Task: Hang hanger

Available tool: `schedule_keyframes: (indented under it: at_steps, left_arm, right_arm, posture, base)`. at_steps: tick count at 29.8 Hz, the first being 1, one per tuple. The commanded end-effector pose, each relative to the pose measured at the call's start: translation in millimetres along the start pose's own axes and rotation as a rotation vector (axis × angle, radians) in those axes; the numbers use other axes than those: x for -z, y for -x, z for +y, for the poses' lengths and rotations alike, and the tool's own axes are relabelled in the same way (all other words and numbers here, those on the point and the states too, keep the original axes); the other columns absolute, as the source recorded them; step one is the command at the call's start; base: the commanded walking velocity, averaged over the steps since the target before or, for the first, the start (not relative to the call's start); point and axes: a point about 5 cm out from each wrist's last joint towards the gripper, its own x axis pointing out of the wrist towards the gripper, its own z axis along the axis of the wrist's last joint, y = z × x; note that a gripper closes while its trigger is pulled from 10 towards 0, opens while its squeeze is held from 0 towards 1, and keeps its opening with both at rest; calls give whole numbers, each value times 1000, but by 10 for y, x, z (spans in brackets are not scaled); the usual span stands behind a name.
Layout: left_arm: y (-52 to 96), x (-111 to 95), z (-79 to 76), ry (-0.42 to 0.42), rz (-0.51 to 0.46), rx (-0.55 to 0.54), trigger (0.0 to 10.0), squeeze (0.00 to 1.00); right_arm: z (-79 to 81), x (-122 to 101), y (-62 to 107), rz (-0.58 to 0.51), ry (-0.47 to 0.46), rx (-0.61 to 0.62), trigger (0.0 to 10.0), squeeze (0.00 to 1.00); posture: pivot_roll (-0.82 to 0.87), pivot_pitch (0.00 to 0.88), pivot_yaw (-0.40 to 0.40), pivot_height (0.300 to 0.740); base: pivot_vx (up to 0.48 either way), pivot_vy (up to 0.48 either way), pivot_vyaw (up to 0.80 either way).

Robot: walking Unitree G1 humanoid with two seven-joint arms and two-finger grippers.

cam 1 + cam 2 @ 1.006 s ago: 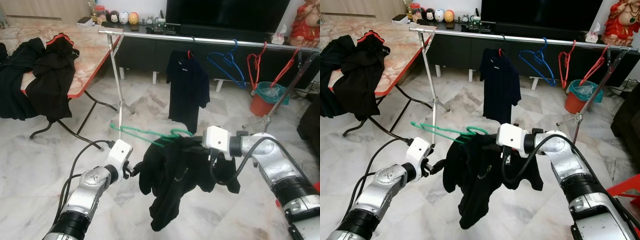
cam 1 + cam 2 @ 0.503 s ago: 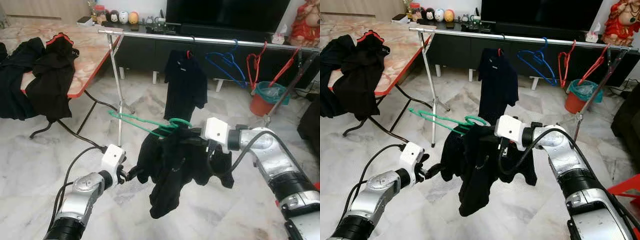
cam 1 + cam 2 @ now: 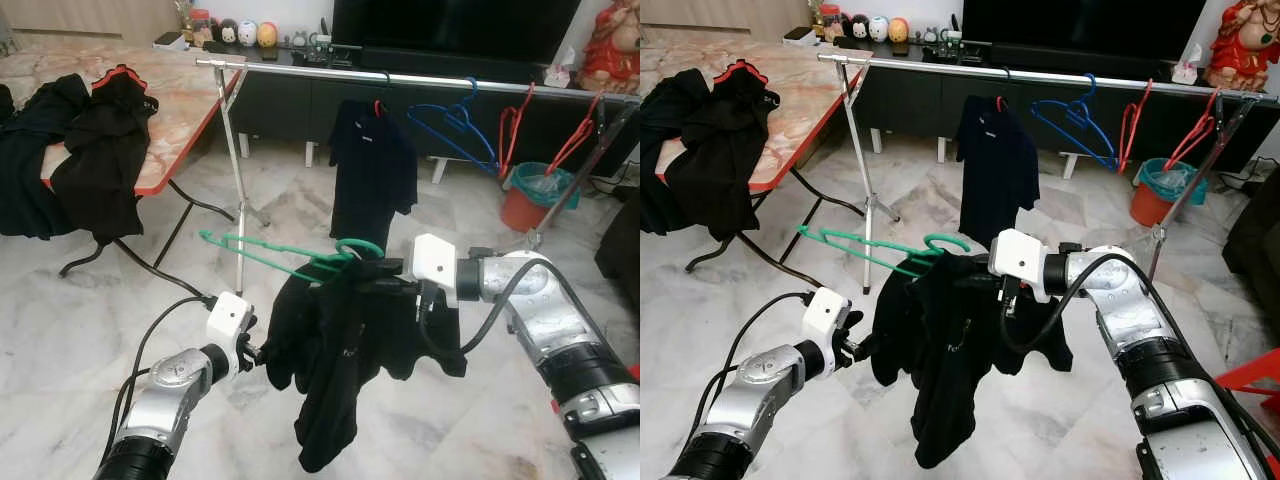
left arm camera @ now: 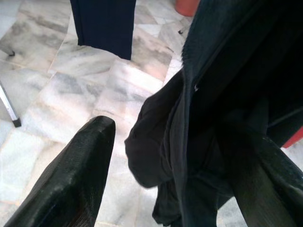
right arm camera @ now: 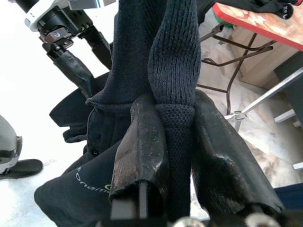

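Green hanger (image 3: 290,256) with a black shirt (image 3: 340,350) hangs in the air, near the clothes rail (image 3: 420,80). Right gripper (image 5: 177,137) pinches the shirt's collar tight. Left gripper (image 4: 170,156) is open at the shirt's edge.

Five hangers (image 3: 290,255): one green, one blue, three red.

Table (image 3: 185,95) — black clothes (image 3: 75,150) draped over edge.
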Motion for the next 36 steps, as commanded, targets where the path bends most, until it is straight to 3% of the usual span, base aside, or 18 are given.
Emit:
schedule_keyframes:
  at_steps: [1,4,5,6,7,8,36]
  left_arm:
    - [7,56,-20,5,6,7,10000,0]
    - [4,79,-25,14,8,11,10000,0]
    - [4,78,-25,17,7,12,6510,0]
    - [3,78,-21,16,6,10,4353,0]
    - [3,79,-20,18,7,10,431,0]
    - [4,80,-19,19,7,9,0,0]
    - [-14,66,-51,46,-7,33,0,0]
  right_arm:
    - [-46,-93,43,-37,26,15,0,0]
    - [-39,-97,40,-39,24,10,0,0]
    - [-37,-98,40,-39,23,9,0,0]
    - [-31,-100,42,-40,19,6,0,0]
    - [-27,-98,44,-40,18,5,0,0]
    - [-25,-96,44,-40,17,6,0,0]
    - [-26,-71,17,-34,-7,29,0,0]
  posture:
    - [39,0,-45,740]
    - [36,0,-43,740]
    - [38,0,-42,740]
    - [38,0,-42,740]
    - [38,0,-42,740]
    - [40,0,-43,740]
    - [43,0,-41,740]
  base:
    - [0,0,0]
    - [0,0,0]
    - [0,0,0]
    - [0,0,0]
    - [0,0,0]
    - [0,0,0]
    - [0,0,0]
